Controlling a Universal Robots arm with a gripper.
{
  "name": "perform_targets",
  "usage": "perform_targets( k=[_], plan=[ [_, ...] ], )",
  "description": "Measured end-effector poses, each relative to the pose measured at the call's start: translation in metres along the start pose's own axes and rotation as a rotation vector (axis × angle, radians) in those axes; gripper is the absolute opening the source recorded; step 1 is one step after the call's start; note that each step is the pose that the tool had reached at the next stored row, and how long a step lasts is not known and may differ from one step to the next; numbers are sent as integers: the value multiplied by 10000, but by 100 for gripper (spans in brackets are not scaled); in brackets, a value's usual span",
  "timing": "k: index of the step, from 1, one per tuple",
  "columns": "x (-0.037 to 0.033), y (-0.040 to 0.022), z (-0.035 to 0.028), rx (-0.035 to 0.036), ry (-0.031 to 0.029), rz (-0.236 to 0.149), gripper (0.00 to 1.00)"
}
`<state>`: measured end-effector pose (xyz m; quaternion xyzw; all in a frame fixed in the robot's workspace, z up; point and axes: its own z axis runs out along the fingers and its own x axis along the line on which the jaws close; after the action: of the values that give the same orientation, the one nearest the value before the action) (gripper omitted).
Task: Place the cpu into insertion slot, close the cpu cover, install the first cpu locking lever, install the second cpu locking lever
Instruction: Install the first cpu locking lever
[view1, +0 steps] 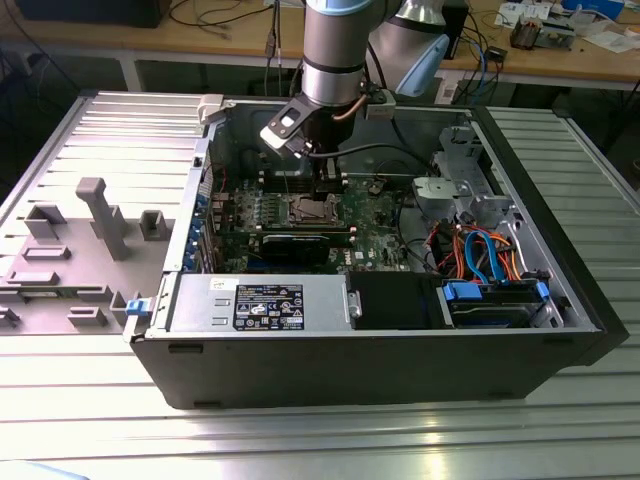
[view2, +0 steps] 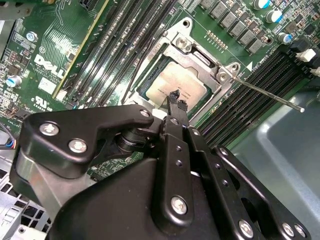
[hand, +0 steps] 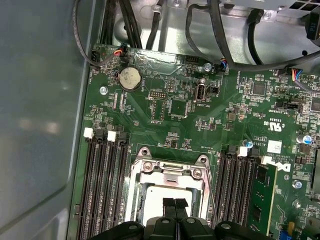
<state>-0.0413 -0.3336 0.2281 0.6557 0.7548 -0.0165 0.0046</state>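
Fingers (view2: 176, 106) over dull silver square cpu (view2: 167, 80)

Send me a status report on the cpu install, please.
Gripper shut, tips over cpu. Cpu seated, cpu cover down. Locking lever sticking out, not latched.

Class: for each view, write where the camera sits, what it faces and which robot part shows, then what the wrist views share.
Exterior view: off the arm, higher than the open computer case, looking down into it; arm and gripper show.
First wrist view: on the arm, facing the green circuit board; gripper shows.
Second wrist view: on the arm, looking along the gripper body at the cpu.
Shared: both wrist views show the gripper at the cpu in the insertion slot.
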Motion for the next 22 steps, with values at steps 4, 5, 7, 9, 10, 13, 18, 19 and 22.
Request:
perform_targets(
  k=[4,5,7,9,10,13,18,19,22],
  plan=[
    [0,0,0,-2,-1,-59,11],
    [0,0,0,-2,-1,-82,11],
    [0,0,0,-5,-2,-147,11],
    [0,0,0,-7,-4,-233,11],
    [0,0,0,-8,-4,-268,11],
    [0,0,1,-11,-7,-395,11],
    [0,0,2,-16,-11,-570,11],
    [0,0,2,-17,-11,-601,11],
    [0,0,2,-19,-12,-663,11]
  ],
)
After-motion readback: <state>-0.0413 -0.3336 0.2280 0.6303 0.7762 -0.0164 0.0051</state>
